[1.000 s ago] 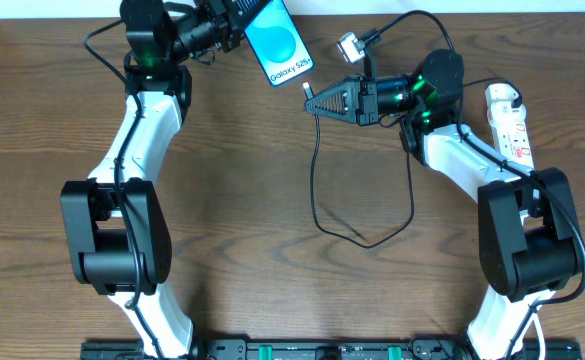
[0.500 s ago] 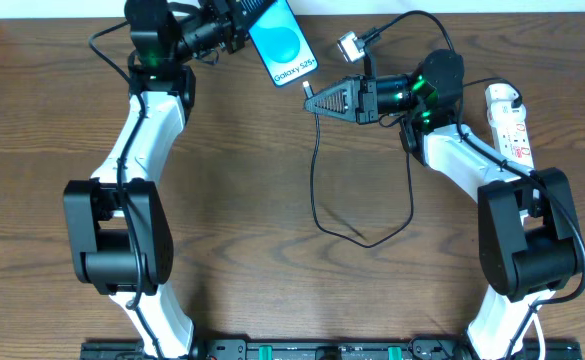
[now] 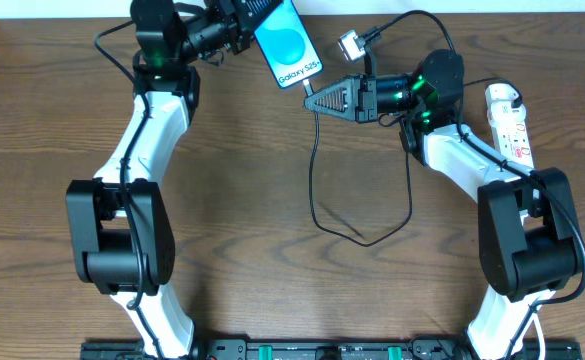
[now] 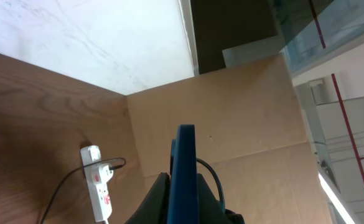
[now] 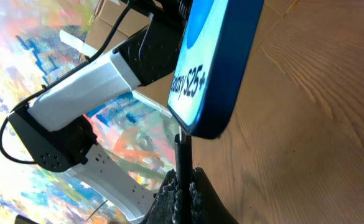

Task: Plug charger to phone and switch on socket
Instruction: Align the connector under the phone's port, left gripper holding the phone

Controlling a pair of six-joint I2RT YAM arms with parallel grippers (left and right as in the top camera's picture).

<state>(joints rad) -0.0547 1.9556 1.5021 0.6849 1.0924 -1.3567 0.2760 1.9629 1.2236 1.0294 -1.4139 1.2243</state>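
A: At 12 o'clock, what's there?
B: Left gripper [image 3: 253, 16] clamped on slim glossy phone [image 3: 290, 45], tilted above the wood-grain table [image 3: 252, 260].
A: Right side?
B: Right gripper [image 3: 313, 100] pinches the charger [image 3: 314, 180] tip right at the phone's lower edge. Thin black cable loops toward 6. Long white plastic socket [image 3: 512, 125] at 3.

Phone [image 4: 184, 155] edge-on in left claw [image 4: 183, 200]

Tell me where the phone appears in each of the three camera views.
Overhead: the phone is at top centre, blue screen facing the camera.
Left wrist: phone at bottom centre, seen edge-on.
Right wrist: phone at top centre, its end with "S25+" showing.
Shared landmark: the wooden table, in all three views.
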